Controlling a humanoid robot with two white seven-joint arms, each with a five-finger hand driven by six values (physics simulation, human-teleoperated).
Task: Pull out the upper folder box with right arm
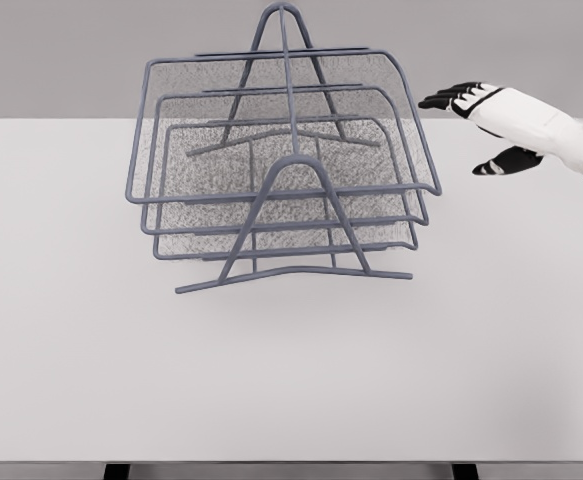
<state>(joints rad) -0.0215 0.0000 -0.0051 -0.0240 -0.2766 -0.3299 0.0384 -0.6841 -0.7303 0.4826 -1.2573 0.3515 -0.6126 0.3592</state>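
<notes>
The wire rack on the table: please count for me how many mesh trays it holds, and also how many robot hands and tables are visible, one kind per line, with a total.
Mesh trays in the rack: 3
A-shaped rack frame: 1
Right hand, fingers spread, apart from the rack: 1
White table: 1
Total: 6

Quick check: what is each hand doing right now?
Left hand: not in view.
Right hand: open, fingers extended, holding nothing, apart from the wire tray rack.
</notes>
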